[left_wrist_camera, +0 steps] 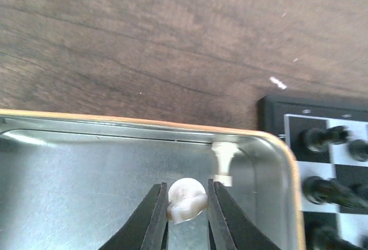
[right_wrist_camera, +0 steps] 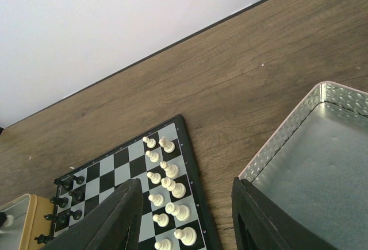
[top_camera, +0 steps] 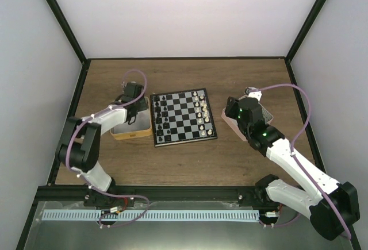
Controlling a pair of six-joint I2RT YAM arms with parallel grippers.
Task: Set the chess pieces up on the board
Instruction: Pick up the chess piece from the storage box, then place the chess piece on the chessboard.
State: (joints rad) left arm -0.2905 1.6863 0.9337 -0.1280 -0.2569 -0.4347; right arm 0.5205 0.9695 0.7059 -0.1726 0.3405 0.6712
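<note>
Step in hand: picking a piece out of the tan tray [left_wrist_camera: 115, 175] to bring it to the board [top_camera: 183, 120]

Left gripper [left_wrist_camera: 185, 192] is down inside the tan tray at the lower centre of the left wrist view, fingers clamped on a cream piece [left_wrist_camera: 187, 202] that sits between them. Second cream piece [left_wrist_camera: 222, 161] lies just above it against the tray's far wall, not held. Tray is just left of the board in the top view

Right gripper [right_wrist_camera: 187, 187] hangs over the table beside the pink tray [right_wrist_camera: 322, 169], jaws spread wide, nothing between them

Board is at the centre of the top view: black pieces [left_wrist_camera: 328, 189] along its left side, white pieces [right_wrist_camera: 164, 175] along its right side. White side looks short of a full set, exact gaps too small to tell

Next move, as I judge it: lift straight up to clear the tray wall and the loose piece, carry right across the board over the black rows, set down upright on a free white-side square. Risk: tiny piece twisting in the grip or knocking standing neighbours
</note>
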